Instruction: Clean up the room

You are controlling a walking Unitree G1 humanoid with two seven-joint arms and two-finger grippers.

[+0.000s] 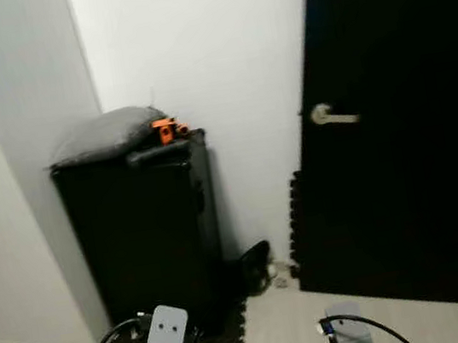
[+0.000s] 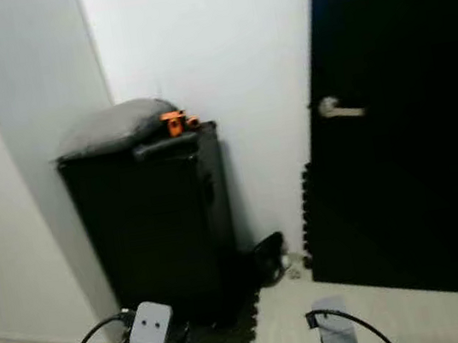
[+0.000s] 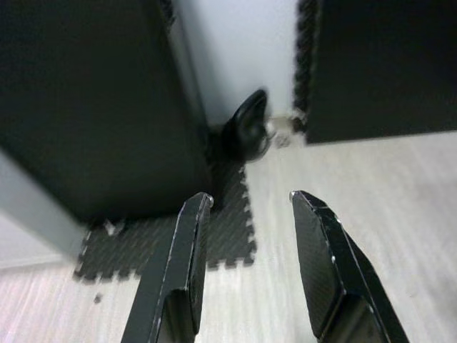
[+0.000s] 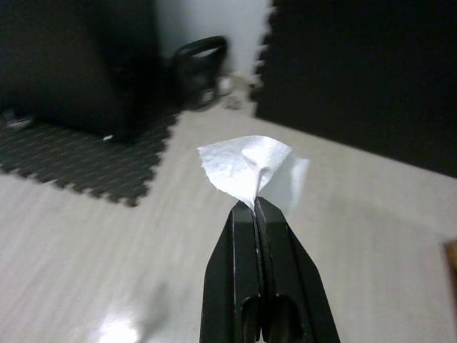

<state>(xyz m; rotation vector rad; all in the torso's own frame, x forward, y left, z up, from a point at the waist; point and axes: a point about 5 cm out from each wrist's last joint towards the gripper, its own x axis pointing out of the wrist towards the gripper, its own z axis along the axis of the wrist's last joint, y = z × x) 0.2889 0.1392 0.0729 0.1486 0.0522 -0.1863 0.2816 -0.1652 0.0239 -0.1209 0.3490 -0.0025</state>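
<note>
We note the right gripper (image 4: 255, 204) pinched tight on a white tissue (image 4: 246, 168); left gripper (image 3: 246, 200) fingers spread wide above the floor (image 3: 371, 186), holding nothing.

A crumpled piece of white tissue (image 4: 246, 168) is pinched at its lower corner between the closed fingers of the right gripper (image 4: 255, 204), low on the near right of the scene. It fans upward and outward from the fingertips, thin and creased, held clear above the pale wood-look floor (image 4: 86, 243) with one flap trailing to the side.
</note>
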